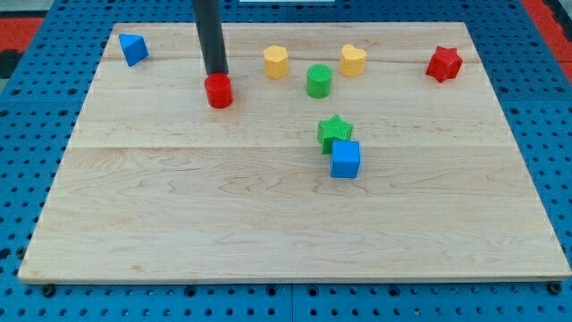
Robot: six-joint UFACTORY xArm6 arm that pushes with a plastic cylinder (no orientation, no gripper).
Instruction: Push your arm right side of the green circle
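Note:
The green circle (319,80) is a short green cylinder standing on the wooden board (268,215) near the view's top middle. My dark rod comes down from the view's top, and my tip (215,73) rests just above a red cylinder (219,91), touching or nearly touching its far side. My tip is well to the view's left of the green circle, with a yellow block (276,62) between them.
A yellow heart (353,60) sits right of the green circle. A green star (335,132) and a blue cube (345,159) lie below it. A red star (443,63) is at top right, a blue triangle (133,49) at top left.

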